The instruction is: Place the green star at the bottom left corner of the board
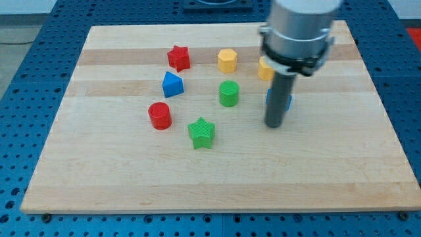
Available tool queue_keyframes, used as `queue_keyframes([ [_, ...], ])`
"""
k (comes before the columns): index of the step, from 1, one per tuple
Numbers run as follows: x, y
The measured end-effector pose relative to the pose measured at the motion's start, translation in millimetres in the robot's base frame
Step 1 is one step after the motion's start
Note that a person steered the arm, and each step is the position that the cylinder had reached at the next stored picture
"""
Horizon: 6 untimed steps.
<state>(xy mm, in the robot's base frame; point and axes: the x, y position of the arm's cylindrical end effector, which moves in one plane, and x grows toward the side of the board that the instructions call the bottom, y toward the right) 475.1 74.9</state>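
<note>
The green star [201, 132] lies on the wooden board [131, 184], a little left of the middle. My tip [273, 125] is on the board to the star's right, well apart from it. The rod stands in front of the blue block [287, 101] and hides most of it. The arm's body covers part of the yellow heart block [262, 69].
A red cylinder [159, 115] sits left of the star. A blue triangular block [172, 83], a red star [178, 58], a yellow hexagonal block [227, 60] and a green cylinder [228, 93] lie above it.
</note>
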Motion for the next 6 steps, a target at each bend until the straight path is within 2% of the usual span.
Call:
queue_keyframes([
  [3, 30.2, -126.3],
  [4, 30.1, -131.8],
  [5, 38.7, -160.7],
  [6, 57.3, -179.2],
])
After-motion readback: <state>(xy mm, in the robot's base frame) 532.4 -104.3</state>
